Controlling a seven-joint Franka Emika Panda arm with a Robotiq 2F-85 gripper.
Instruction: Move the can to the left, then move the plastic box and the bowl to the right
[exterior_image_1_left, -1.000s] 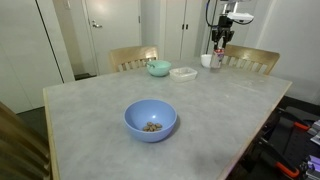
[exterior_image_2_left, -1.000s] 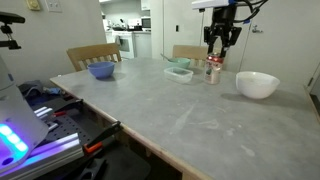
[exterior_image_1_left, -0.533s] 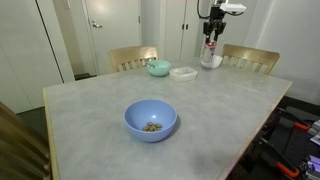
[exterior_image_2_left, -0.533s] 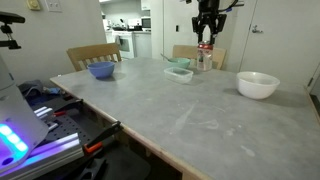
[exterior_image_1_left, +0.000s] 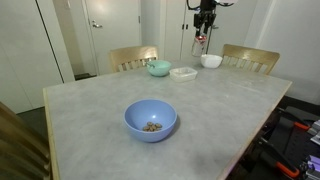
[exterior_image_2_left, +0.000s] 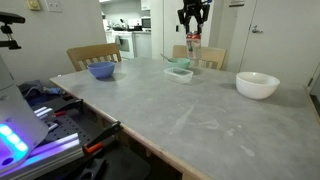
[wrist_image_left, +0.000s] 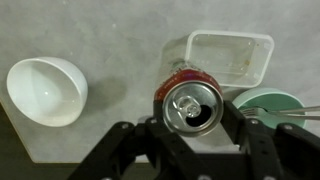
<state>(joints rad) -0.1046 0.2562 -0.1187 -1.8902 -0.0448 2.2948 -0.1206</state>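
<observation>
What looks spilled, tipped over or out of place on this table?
Nothing stands out. The can is held upright between the jaws above the table; the plastic box, white bowl, teal bowl and light-blue bowl sit upright; no spill shows.

Counted: 1 can (wrist_image_left: 192, 105), 1 plastic box (wrist_image_left: 228, 58), 1 blue bowl (exterior_image_1_left: 150, 120), 1 teal bowl (exterior_image_1_left: 159, 68), 1 white bowl (exterior_image_1_left: 211, 61) (3 bowls tot.), 3 chairs (exterior_image_1_left: 133, 58).

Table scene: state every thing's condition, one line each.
Small red metal can: opened, upright, gripped by the jaws above the table.
Translucent rectangular plastic box: lidless, on the table.
Large light-blue round bowl: upright, brown bits inside.
Small teal-green bowl: upright.
White round bowl: upright, empty.
</observation>
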